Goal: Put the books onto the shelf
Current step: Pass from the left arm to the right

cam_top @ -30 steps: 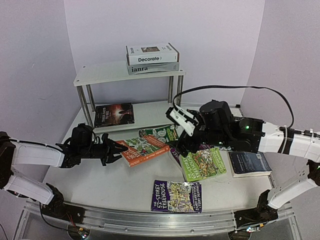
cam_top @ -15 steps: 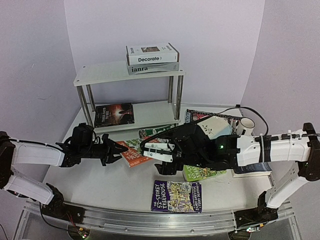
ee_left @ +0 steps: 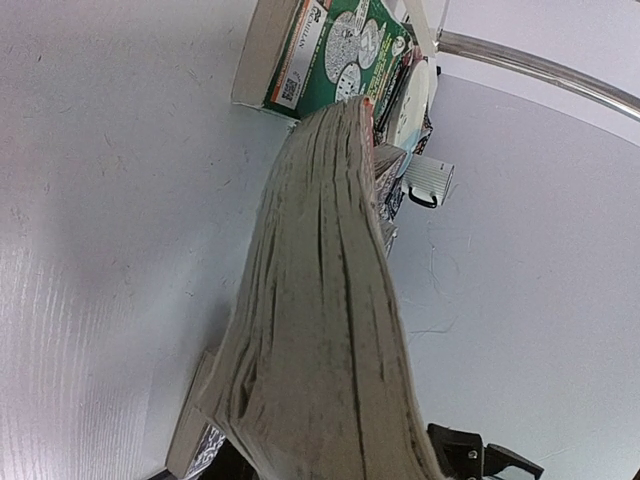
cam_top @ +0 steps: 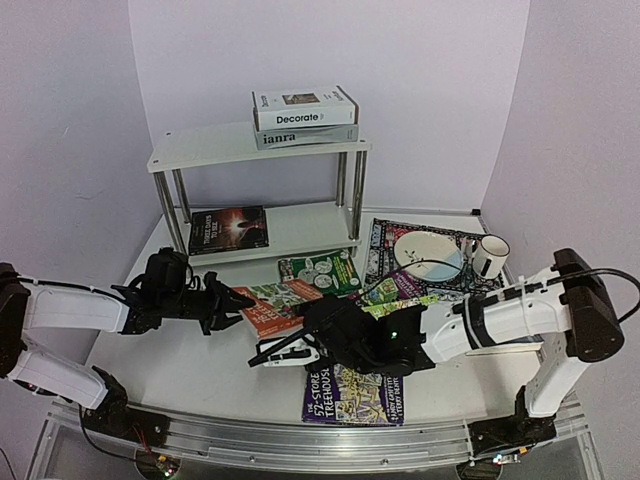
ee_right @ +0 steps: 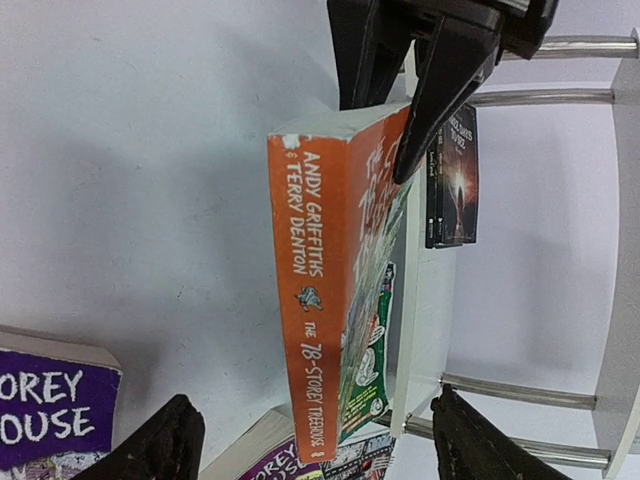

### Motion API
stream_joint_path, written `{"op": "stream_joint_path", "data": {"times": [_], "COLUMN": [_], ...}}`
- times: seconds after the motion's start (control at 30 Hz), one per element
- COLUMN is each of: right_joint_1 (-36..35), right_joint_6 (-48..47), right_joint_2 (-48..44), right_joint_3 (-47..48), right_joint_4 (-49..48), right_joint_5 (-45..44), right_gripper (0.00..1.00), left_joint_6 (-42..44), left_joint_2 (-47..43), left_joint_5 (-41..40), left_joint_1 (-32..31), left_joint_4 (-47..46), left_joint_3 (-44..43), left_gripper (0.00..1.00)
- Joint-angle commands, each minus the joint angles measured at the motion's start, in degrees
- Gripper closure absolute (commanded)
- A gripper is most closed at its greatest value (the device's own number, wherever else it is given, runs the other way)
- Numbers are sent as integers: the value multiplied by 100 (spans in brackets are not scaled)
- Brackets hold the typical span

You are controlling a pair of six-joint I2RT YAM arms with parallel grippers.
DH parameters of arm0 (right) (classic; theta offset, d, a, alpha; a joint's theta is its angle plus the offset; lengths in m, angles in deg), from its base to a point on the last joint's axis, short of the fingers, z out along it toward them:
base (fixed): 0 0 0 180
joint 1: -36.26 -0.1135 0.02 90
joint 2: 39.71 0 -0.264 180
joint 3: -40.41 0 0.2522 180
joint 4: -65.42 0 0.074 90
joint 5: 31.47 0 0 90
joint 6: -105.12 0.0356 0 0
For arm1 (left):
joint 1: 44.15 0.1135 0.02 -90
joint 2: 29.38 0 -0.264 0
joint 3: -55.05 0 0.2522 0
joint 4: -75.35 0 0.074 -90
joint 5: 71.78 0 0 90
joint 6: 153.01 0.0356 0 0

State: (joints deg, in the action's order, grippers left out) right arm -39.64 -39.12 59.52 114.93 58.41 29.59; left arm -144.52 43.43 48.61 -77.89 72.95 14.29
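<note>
My left gripper is shut on an orange Treehouse book, held tilted above the table. In the right wrist view its orange spine runs toward my right gripper, whose jaws stand open either side of the book's near end without touching it. My right gripper sits low, just in front of that book. In the left wrist view the book's page edge hides most of my left jaws. On the white shelf, "Decorate" lies on "ianra"; a dark book lies on the lower tier.
A green book lies in front of the shelf and a purple Treehouse book near the front edge. A patterned placemat with a plate and a mug sits at the right. My right arm hides other books.
My right arm has swung from the right side down and leftward to the orange book, uncovering the placemat, and its jaws have narrowed a little. The left arm and its book have stayed still.
</note>
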Motion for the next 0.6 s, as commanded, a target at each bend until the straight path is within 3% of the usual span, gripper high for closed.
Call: {"op": "stream_joint_path", "data": {"times": [0.0,0.17,0.57], "right_joint_1": [22,39,221], "right_joint_6": [-555,-663,-671], "right_joint_2": [404,848,1188], "right_joint_3": [249,510,598], "right_joint_4": [-645,-757,-891], "right_joint_5": [-400,-500,-485], "right_gripper": [31,43,40], "left_joint_6": [-6,12,70], "left_joint_2": [-342,-397,-636], "left_joint_5": [187,202,239], "left_joint_1": [7,7,7], "left_joint_4": [-452,-379,-217], "left_joint_3": [-307,-292,-255], "left_gripper": [100,100,100]}}
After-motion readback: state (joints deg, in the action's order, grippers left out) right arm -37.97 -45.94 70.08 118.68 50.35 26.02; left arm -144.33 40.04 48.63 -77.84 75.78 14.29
